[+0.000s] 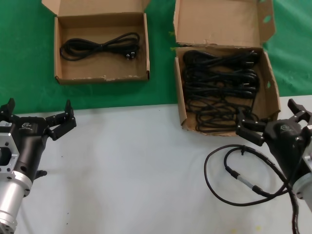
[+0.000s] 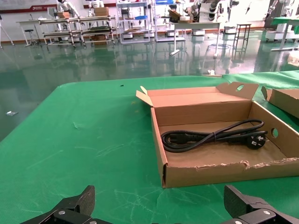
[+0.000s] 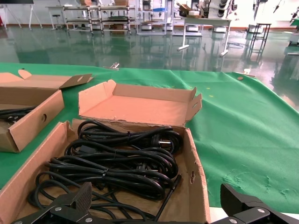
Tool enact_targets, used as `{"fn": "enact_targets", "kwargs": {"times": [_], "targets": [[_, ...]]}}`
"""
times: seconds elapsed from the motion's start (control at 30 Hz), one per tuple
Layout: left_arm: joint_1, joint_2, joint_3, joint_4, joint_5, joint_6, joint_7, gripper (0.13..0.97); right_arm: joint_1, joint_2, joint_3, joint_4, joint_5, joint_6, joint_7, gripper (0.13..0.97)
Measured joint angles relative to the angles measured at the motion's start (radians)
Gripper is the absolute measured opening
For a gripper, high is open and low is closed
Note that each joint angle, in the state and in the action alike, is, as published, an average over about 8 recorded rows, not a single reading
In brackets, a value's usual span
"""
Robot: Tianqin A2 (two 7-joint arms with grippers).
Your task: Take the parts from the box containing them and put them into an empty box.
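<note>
The left hand [image 1: 38,118] is black, with jointed angular fingers and a small white logo on its housing, and it sits on a silver cylindrical wrist. The right hand [image 1: 271,119] is also black. A thick black cable [image 1: 229,175] with a white-banded connector belongs to this arm.

The bigger box [image 1: 271,92] sits on the right, lid flap lying open at the far side, straddling the green cloth and the pale desk. It's stuffed with black cord bundles [image 1: 219,87], several loops piled on each other, plugs poking out here and there. The smaller shallow box [image 1: 61,48] is far left on the green, holding one looped cord [image 1: 100,47] lying flat across its floor.
</note>
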Motion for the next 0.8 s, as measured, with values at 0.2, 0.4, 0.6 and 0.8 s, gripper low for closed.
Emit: {"fn": "enact_targets", "kwargs": {"times": [0.2,0.4,0.6,0.8], "targets": [[0.0,0.0,0.0,0.0,0.0,0.0,0.0,0.966,0.0,0.0,0.0,0.0,0.0,0.0,0.0,0.966],[0.0,0.0,0.0,0.0,0.0,0.0,0.0,0.966,0.0,0.0,0.0,0.0,0.0,0.0,0.0,0.966],[0.0,0.0,0.0,0.0,0.0,0.0,0.0,0.966,0.0,0.0,0.0,0.0,0.0,0.0,0.0,0.966],[0.0,0.0,0.0,0.0,0.0,0.0,0.0,0.966,0.0,0.0,0.0,0.0,0.0,0.0,0.0,0.966]]}}
